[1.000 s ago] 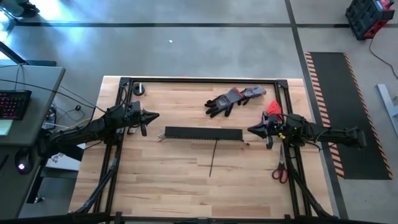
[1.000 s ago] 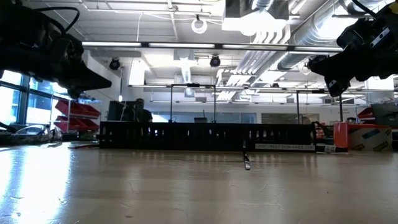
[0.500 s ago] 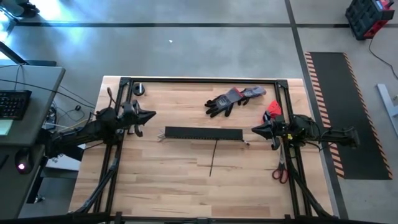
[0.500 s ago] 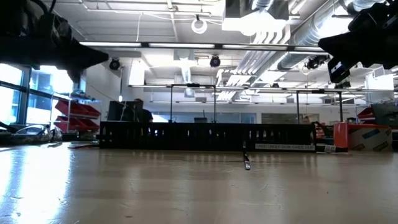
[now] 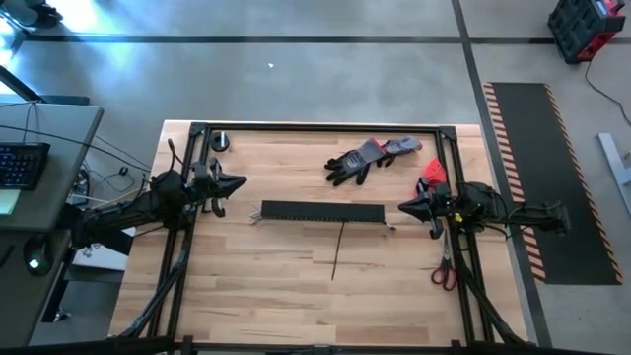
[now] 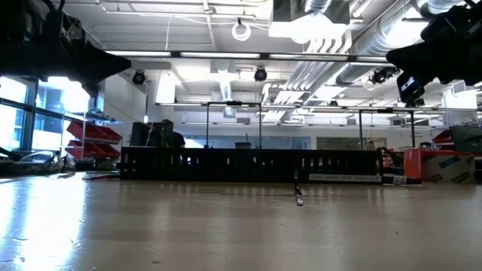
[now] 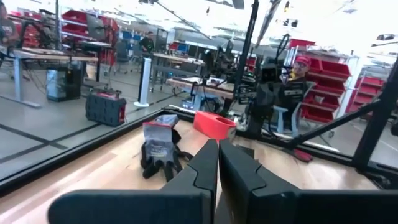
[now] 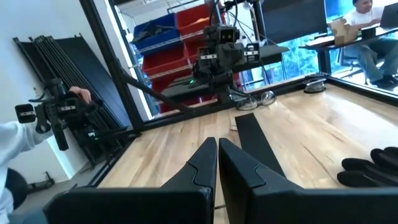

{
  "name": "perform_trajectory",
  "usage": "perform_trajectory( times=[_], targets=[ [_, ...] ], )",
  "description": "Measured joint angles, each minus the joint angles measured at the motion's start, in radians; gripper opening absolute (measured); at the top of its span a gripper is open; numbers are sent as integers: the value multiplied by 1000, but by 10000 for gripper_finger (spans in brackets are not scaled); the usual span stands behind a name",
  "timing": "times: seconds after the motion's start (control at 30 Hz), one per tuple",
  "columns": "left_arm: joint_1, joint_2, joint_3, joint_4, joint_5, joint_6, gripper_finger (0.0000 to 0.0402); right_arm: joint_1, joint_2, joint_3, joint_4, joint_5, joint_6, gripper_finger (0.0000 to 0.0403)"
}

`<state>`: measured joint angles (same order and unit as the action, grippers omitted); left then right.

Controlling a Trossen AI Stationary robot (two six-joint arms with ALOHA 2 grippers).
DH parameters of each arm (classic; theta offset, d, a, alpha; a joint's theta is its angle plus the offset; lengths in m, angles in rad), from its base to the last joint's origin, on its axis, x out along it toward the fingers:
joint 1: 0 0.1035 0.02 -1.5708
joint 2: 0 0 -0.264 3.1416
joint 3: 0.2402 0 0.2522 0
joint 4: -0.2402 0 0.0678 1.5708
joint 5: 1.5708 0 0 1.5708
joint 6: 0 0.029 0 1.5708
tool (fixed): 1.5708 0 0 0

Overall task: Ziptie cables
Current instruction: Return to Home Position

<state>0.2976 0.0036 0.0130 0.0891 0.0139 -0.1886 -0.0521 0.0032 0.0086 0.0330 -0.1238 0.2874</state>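
The long black slotted duct [image 5: 322, 211] lies across the middle of the table, and the low view shows it as a dark wall [image 6: 248, 165]. The cables are mostly hidden. Only thin pale ends [image 5: 255, 218] poke out at the duct's two ends and lie on the wood. My left gripper [image 5: 243, 181] hovers shut above the table, left of the duct, its fingers closed together in the left wrist view [image 7: 217, 163]. My right gripper [image 5: 401, 207] hovers shut just off the duct's right end, also seen in the right wrist view [image 8: 217, 158]. Neither touches anything.
A thin black zip tie runs from the duct toward the near side. A pair of grey and black gloves [image 5: 373, 158] lies toward the far edge. A red object [image 5: 432, 176] and red-handled scissors [image 5: 444, 266] sit by the right frame post, and a small round object [image 5: 220, 141] at the far left corner.
Both grippers have risen and drawn back from the duct. The left one went toward the table's left edge and the right one toward the right edge. They have held still for the last half second. Both stayed shut. The duct and zip tie have not moved.
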Motion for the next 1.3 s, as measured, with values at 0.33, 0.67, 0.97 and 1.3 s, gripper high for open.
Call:
perform_trajectory(
  times=[0.33, 0.67, 0.97, 1.3],
  targets=[
    [-38, 0, -1, -10, -7, 0, 0, -2, 2, 0, 0, 1, 0, 0],
    [-258, 0, -1, -12, -7, 0, 0, -2, 2, 0, 1, 1, 0, 1],
    [-314, 9, -1, -17, -7, 0, 0, -2, 3, 0, 1, 1, 0, 0],
    [-314, 9, -1, -17, -7, 0, 0, -2, 3, 0, 0, 1, 0, 0]
  ],
)
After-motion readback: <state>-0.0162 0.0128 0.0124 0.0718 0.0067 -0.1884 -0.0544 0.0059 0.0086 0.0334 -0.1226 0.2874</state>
